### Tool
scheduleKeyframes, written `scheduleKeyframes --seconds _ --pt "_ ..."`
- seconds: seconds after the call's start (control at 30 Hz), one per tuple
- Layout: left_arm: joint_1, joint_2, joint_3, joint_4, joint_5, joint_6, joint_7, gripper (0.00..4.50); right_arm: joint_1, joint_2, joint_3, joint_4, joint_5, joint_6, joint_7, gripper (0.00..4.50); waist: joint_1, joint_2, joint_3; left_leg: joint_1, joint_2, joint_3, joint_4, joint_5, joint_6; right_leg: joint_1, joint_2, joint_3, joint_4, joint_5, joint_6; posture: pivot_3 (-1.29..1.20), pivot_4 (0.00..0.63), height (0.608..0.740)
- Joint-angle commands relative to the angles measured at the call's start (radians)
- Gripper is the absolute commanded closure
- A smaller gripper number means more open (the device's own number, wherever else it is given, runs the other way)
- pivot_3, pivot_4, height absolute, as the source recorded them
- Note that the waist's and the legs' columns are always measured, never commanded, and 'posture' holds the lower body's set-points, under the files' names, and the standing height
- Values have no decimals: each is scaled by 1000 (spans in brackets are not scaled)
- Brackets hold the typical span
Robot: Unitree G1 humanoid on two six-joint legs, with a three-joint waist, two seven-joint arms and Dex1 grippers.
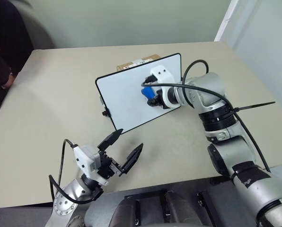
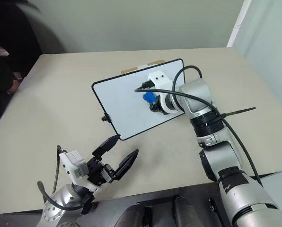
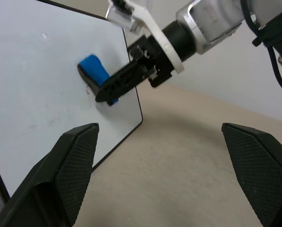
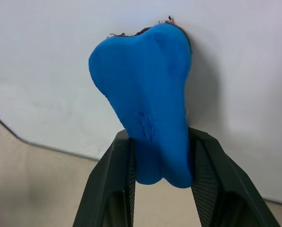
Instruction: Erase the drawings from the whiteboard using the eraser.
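The whiteboard (image 1: 124, 97) stands tilted on the table, propped against a box. My right gripper (image 1: 152, 97) is shut on the blue eraser (image 1: 148, 91) and presses its end against the board's right part. From the right wrist, the eraser (image 4: 145, 85) sits squeezed between both fingers, its tip flat on the white surface. Of the drawings, a faint red mark (image 3: 88, 90) shows beside the eraser; the eraser covers anything else there. My left gripper (image 1: 131, 138) hovers open and empty over the table, in front of the board's lower corner.
A brown cardboard box (image 1: 138, 62) stands behind the whiteboard. A person in dark clothes (image 1: 4, 56) is at the table's far left corner. Bare beige tabletop (image 1: 51, 113) spreads left of and in front of the board.
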Motion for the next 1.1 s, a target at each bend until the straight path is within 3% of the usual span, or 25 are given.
scheduleKeyframes --seconds 0.03,0.23,0.57,0.93,1.1 --pt "1 -3 -9 -16 -3 -9 -5 0 24 4 34 -50 21 38 4 2930 0 0 0 0 0 0 0 0 -1 0 0 0 0 0 0 0 150 740" --pt "1 -10 -23 -13 3 -12 1 0 33 -5 47 -50 31 59 1 2930 0 0 0 -1 0 0 1 3 -6 0 0 0 -1 0 0 0 150 740" --pt "-1 -15 -31 -10 4 -14 7 0 -91 -29 -25 44 3 -11 -36 2930 0 0 0 -1 0 0 0 -1 1 -1 0 0 1 0 0 0 150 740" --pt "-6 -18 -37 -8 5 -14 7 0 32 32 54 -62 36 69 -47 2930 0 0 0 -1 0 0 1 2 -3 -1 0 -1 1 0 0 0 150 740" --pt "-3 -24 -41 -10 8 -16 9 0 15 24 41 -52 32 70 -43 2930 0 0 0 -1 0 0 1 3 -6 -1 0 -1 0 0 0 0 150 740"
